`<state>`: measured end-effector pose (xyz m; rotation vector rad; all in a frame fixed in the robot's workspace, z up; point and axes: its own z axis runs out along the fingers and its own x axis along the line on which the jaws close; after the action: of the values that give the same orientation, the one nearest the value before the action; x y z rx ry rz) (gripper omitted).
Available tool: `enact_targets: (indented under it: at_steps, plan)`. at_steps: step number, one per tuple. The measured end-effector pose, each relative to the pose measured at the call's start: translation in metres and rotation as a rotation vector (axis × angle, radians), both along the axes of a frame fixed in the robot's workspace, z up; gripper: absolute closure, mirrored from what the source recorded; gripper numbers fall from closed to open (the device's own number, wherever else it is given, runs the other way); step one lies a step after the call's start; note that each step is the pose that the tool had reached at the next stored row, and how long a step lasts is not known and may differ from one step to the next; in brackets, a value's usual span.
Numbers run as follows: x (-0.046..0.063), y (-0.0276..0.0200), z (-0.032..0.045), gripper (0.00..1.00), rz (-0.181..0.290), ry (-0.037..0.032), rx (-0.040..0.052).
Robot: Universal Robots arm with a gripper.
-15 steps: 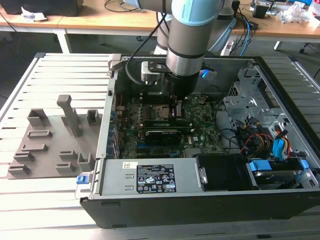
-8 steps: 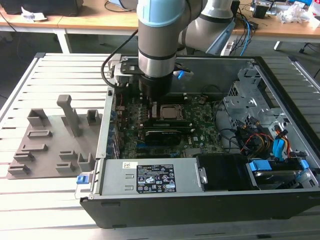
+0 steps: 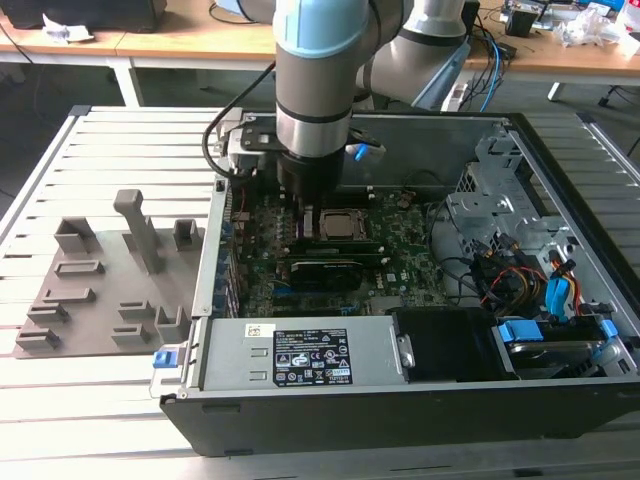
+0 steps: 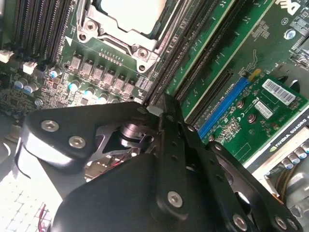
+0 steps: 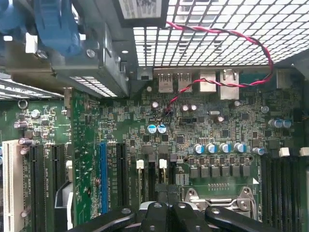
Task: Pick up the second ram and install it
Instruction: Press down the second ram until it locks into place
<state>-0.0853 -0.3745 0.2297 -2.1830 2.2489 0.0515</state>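
Black linkage of your gripper [image 4: 166, 113] crowds the second wrist view, jaws together over a thin edge at the slots beside the CPU socket [image 4: 128, 19]; you cannot tell if that's the second ram. Motherboard [image 3: 400, 250] and grey holder tray [image 3: 100, 290] lie nearby.

From my station, the first wrist view looks down on the green motherboard [image 5: 212, 130]. A twisted red-and-black wire [image 5: 231, 37] loops over a perforated metal panel [image 5: 217, 29]. Blue-topped capacitors [image 5: 217, 148] stand in a row beside the CPU socket [image 5: 219, 198]. The black gripper [image 5: 166, 212] linkage sits over dark slots.
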Motion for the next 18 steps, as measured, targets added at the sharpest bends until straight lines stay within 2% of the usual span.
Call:
enact_targets:
  at_steps: [1,2,3,4,6,7,8,10,12,15,18]
  plan:
    - [0.001,-0.0002,0.0074,0.89,0.000,0.0006,-0.0012]
    - [0.003,-0.0002,0.0097,0.89,0.000,0.0024,-0.0011]
    - [0.009,-0.0003,0.0099,0.89,0.000,0.0073,0.0003]
    - [0.015,-0.0003,0.0100,0.89,0.000,0.0143,0.0007]
    - [0.037,-0.0003,0.0099,0.89,0.000,0.0377,0.0019]
    - [0.047,-0.0003,0.0099,0.89,0.000,0.0458,0.0020]
    - [0.052,-0.0004,0.0100,0.89,0.000,0.0495,0.0019]
    - [0.053,-0.0003,0.0134,0.89,0.000,0.0494,0.0018]
    - [0.053,-0.0003,0.0379,0.89,0.000,0.0495,0.0017]
    - [0.053,-0.0003,0.0617,0.89,0.000,0.0495,0.0018]
    - [0.053,-0.0003,0.0644,0.89,0.000,0.0494,0.0032]
